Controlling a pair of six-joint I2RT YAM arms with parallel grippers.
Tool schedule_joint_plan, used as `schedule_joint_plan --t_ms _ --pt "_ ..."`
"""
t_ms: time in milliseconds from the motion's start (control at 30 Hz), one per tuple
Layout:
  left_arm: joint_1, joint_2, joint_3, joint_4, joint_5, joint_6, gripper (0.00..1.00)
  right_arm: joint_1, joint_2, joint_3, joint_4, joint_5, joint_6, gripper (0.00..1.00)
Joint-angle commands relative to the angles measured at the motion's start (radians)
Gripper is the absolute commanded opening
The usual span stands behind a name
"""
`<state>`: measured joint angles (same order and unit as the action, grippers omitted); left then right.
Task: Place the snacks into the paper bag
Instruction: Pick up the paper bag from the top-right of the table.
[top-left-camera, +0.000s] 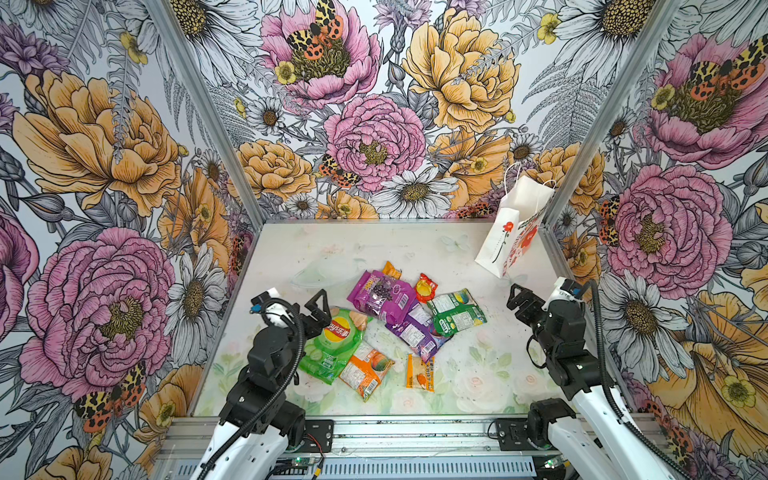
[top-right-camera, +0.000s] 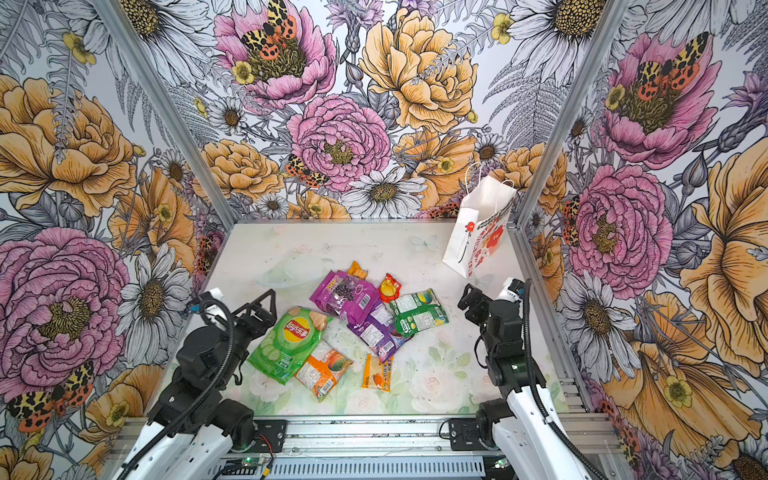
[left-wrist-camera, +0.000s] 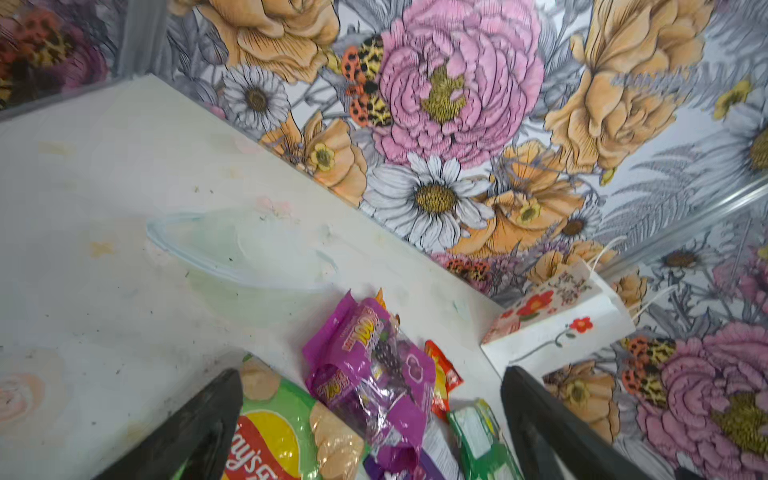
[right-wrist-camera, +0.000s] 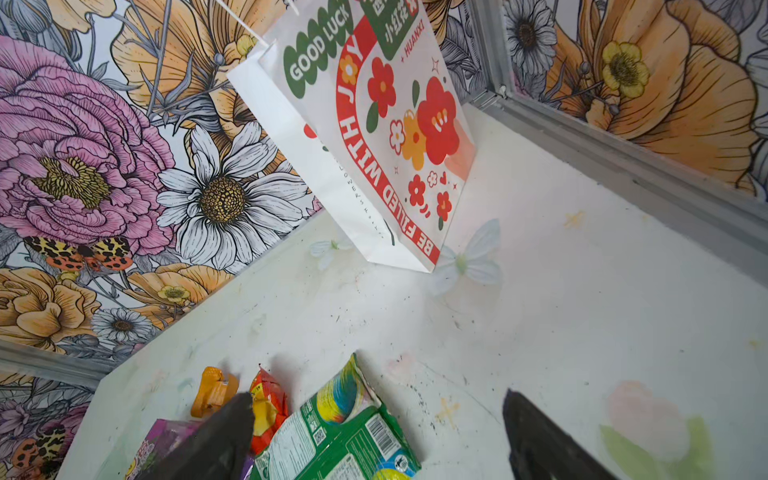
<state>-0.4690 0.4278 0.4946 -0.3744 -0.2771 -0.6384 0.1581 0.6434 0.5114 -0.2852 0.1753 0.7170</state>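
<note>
The snacks lie in a loose heap mid-table: a green Lay's bag (top-left-camera: 332, 349) (top-right-camera: 286, 345), a magenta pouch (top-left-camera: 380, 295) (left-wrist-camera: 374, 365), a purple pouch (top-left-camera: 415, 332), a green-white packet (top-left-camera: 457, 311) (right-wrist-camera: 340, 436), orange packets (top-left-camera: 365, 370) and a red sachet (top-left-camera: 426, 286) (right-wrist-camera: 268, 407). The white paper bag (top-left-camera: 511, 232) (top-right-camera: 478, 228) (right-wrist-camera: 374, 137) stands tilted in the back right corner, mouth up. My left gripper (top-left-camera: 322, 313) (left-wrist-camera: 372, 374) hangs open over the Lay's bag's far end, holding nothing. My right gripper (top-left-camera: 519, 299) (right-wrist-camera: 378, 397) is open and empty, to the right of the green-white packet.
Floral walls with metal corner posts (top-left-camera: 557, 195) close in the table on three sides. A metal rail (top-left-camera: 415, 432) runs along the front edge, carrying both arm bases. The table mat (top-left-camera: 478, 374) has a pale flower print.
</note>
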Motion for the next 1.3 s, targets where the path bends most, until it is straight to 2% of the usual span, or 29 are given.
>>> schedule_joint_plan --t_ms 0,133,233,333,633,867,1000,1267 --pt "-0.107 0.12 0.048 -0.076 -0.054 0.079 0.99 0.04 0.057 0.108 -0.046 0.072 -0.019 0.94" --pt "-0.193 0.194 0.001 -0.033 -0.043 0.102 0.99 0.058 0.181 0.239 -0.048 0.139 -0.068 0.93" --pt "-0.223 0.152 -0.063 0.026 -0.038 0.118 0.99 0.057 0.301 0.37 -0.081 0.223 -0.098 0.93" --pt "-0.23 0.1 -0.067 0.023 -0.039 0.138 0.99 0.044 0.424 0.503 -0.084 0.277 -0.121 0.93" --pt "-0.242 0.034 -0.085 -0.011 -0.095 0.126 0.99 -0.132 0.779 0.898 -0.191 0.203 -0.101 0.91" --pt "-0.242 0.108 -0.074 0.011 -0.065 0.129 0.99 -0.236 1.021 1.15 -0.263 0.017 -0.106 0.86" --pt "-0.243 0.127 -0.075 0.015 -0.074 0.129 0.99 -0.269 1.083 1.195 -0.278 -0.034 -0.105 0.82" --pt "-0.243 0.164 -0.073 0.02 -0.083 0.13 0.99 -0.285 1.114 1.214 -0.305 -0.016 -0.137 0.8"
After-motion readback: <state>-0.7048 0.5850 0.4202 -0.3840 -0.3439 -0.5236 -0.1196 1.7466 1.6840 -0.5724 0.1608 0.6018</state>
